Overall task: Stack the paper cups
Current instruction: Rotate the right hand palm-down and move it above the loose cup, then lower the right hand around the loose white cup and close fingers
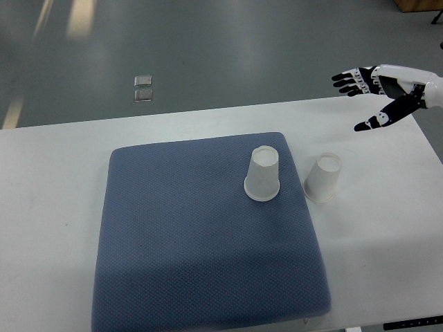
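Observation:
Two white paper cups stand upside down. One cup (263,175) is on the blue-grey mat (201,235), near its far right corner. The other cup (323,177) stands on the white table (48,207), just right of the mat. My right hand (367,97) hovers over the table's far right corner, above and to the right of both cups. Its fingers are spread and hold nothing. My left arm is out of view.
The table's far edge runs across the top third of the view, with grey floor beyond. A small clear square object (144,88) lies on the floor behind the table. A brown object (415,4) shows at the top right corner.

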Robot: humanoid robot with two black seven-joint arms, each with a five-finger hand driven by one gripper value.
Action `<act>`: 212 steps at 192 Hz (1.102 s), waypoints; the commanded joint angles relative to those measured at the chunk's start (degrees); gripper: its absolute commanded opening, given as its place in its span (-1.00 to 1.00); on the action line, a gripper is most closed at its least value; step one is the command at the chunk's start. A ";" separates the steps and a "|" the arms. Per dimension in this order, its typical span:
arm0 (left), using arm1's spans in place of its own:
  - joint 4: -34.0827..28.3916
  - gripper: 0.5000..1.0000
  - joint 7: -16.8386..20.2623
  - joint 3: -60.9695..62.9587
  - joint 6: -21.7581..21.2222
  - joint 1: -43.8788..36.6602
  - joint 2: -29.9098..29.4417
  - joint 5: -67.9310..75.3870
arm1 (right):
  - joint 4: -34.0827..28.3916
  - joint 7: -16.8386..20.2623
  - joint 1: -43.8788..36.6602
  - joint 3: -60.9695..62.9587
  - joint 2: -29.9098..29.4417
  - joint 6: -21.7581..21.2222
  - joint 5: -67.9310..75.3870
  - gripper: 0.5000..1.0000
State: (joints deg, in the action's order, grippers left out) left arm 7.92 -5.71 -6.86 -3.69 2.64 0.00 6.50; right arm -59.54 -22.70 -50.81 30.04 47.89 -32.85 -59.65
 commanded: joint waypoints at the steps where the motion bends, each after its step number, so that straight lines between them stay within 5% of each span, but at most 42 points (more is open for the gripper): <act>1: -0.01 1.00 0.00 0.00 0.00 0.00 0.00 0.00 | -2.60 -0.06 -0.08 -0.51 0.36 -0.02 -6.26 0.69; 59: 0.00 1.00 0.00 0.00 0.00 0.00 0.00 0.00 | -3.30 0.64 0.36 -2.00 -2.98 3.84 -21.20 0.68; 170: 0.08 1.00 0.00 0.00 0.00 0.00 0.00 0.00 | -3.22 1.78 0.18 -9.38 -6.23 13.42 -26.48 0.65; 212: -0.01 1.00 0.00 0.00 0.00 0.00 0.00 0.00 | -3.13 1.78 0.18 -10.61 -6.40 13.60 -28.76 0.62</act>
State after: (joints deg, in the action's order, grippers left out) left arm 7.92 -5.71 -6.86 -3.69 2.64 0.00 6.50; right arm -62.76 -20.93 -50.60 20.25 41.50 -19.28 -87.29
